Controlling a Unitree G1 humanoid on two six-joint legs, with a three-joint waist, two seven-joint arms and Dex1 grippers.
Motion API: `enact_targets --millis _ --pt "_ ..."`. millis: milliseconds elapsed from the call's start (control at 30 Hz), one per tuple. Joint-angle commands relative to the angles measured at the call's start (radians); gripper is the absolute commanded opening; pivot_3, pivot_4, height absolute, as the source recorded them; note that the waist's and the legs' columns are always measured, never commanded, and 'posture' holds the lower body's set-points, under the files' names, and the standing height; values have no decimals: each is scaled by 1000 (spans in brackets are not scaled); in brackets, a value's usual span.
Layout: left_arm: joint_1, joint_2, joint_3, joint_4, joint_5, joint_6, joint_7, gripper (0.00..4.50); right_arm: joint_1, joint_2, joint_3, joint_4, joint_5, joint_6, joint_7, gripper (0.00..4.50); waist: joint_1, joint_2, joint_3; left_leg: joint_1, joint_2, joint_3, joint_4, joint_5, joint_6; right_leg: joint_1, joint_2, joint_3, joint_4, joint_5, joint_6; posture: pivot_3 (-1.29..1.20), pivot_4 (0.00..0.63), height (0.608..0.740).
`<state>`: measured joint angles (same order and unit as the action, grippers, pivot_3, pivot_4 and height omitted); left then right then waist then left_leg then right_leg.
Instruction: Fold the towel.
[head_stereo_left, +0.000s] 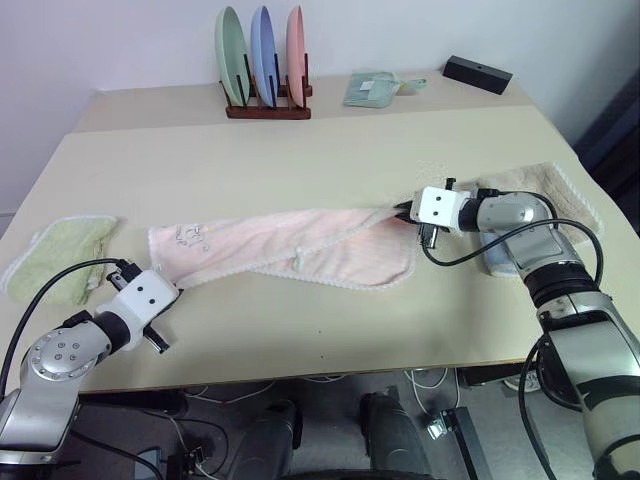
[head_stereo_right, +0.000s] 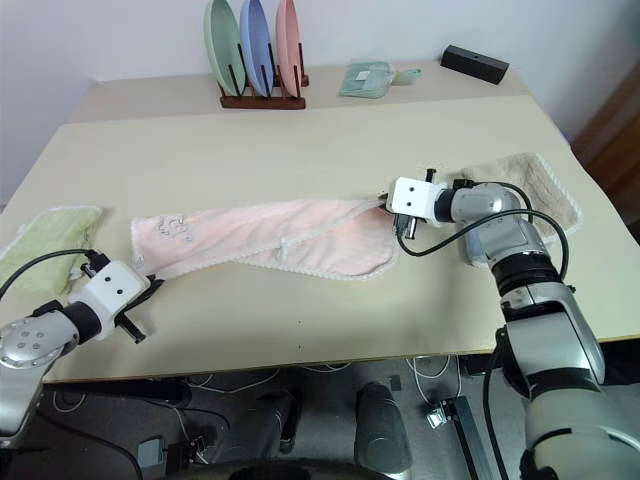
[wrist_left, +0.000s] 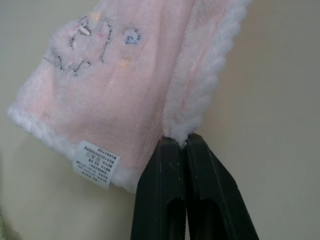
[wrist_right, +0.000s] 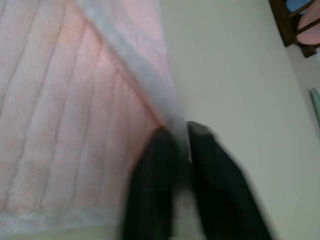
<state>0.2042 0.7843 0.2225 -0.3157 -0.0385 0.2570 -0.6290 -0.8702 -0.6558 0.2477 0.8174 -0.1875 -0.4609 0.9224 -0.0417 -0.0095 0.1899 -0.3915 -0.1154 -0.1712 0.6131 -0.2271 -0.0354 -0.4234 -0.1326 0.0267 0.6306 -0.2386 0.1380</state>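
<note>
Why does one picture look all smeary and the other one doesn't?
Right wrist view: the black fingers of the right tool and the towel are smeared, like motion blur. Left wrist view: crisp, you can see the towel's fluffy edging and the print on its label, with the left tool pinching the edge. Both eye views: even, soft light, no glare.

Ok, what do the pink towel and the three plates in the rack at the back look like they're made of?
The pink towel looks like soft terry or plush fabric: fuzzy matte pile, a fluffy white edging and a sewn-in label. The three plates look like smooth plastic or glazed ceramic, in pastel green, blue and pink with an even surface; which of the two cannot be told.
</note>
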Motion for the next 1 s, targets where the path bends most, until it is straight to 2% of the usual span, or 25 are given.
enact_targets --millis 33,200,267,300,500,567,633,700,800,900,1000 --pt "-8 3 20 -8 1 -2 0 0 -5 -21 -22 -37 -10 -13 -31 15 0 0 0 0 0 0 0 0 0 0 0 0 0 0 0 0 150 737" --pt "-39 -1 32 2 -9 -8 6 0 -25 -40 -27 -49 -44 -26 -85 15 0 0 0 0 0 0 0 0 0 0 0 0 0 0 0 0 150 737" --pt "-135 -11 31 49 -16 -19 30 0 -76 -46 -35 -22 -71 -29 -153 15 5 0 0 0 0 0 0 0 0 0 0 0 0 0 0 0 150 737" --pt "-197 -15 28 84 -15 -25 45 0 -107 -49 -36 -5 -87 -29 -187 15 6 0 0 0 0 0 0 1 -1 0 0 0 1 0 0 0 150 737" --pt "-806 6 26 523 52 -156 238 0 -430 -64 -41 183 -187 -15 -485 15 7 -2 1 -3 1 -1 1 4 -7 -3 3 0 1 5 -1 0 150 737" --pt "-994 32 33 672 48 -205 269 0 -526 -74 -42 226 -197 -26 -536 15 2 -2 1 -3 1 -1 0 7 -12 -4 2 0 0 5 -1 0 150 737" --pt "-1088 56 27 758 45 -251 263 0 -573 -78 -44 247 -188 -43 -538 15 -7 -2 1 -4 1 0 -1 5 -13 -6 3 -1 -1 5 0 0 150 737" --pt "-1101 91 16 786 37 -277 206 0 -575 -79 -64 223 -134 -66 -459 15 -21 -2 0 -4 1 4 -1 1 -11 -7 2 -2 -1 5 0 0 150 737" --pt "-991 129 34 714 -15 -264 101 0 -505 -83 -88 129 -44 -72 -300 15 -38 -2 0 -2 2 8 -1 -2 -7 -7 -1 -2 -1 4 2 0 150 737" --pt "-768 152 99 547 -96 -199 -3 0 -342 -106 -97 -59 68 3 -99 15 -51 -2 1 -2 4 10 1 -3 -5 -8 -2 -2 0 4 2 0 150 737" --pt "-478 162 201 352 -167 -103 -95 0 -119 -167 -110 -319 182 158 79 15 -55 -1 1 -3 5 10 2 -3 -5 -9 0 -2 1 5 2 0 150 737"
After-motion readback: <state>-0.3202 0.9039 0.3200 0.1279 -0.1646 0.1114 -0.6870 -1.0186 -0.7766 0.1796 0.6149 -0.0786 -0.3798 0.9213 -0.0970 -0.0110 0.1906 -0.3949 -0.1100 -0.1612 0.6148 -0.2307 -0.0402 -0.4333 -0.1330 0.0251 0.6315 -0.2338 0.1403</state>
